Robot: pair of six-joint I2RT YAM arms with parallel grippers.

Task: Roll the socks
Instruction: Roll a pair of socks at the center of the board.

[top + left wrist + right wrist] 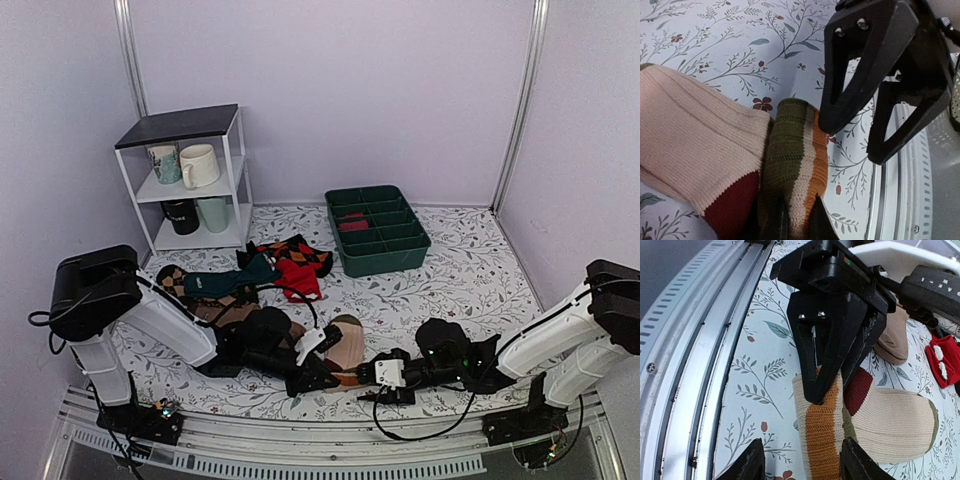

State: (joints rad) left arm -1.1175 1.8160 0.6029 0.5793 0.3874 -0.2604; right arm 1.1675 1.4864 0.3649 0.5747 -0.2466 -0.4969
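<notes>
Clenched with the left gripper (797, 226) onto the olive, cream and orange stripes of the socks (890, 425). Released at the right gripper (804, 462), spread open either side of that same striped fold. Bunched beige and maroon on the floral cloth (460, 285), well in front of the green bin (377, 262). Heaped nearer the bin, to its left: argyle socks (300, 262) and a teal sock (232, 280).
</notes>
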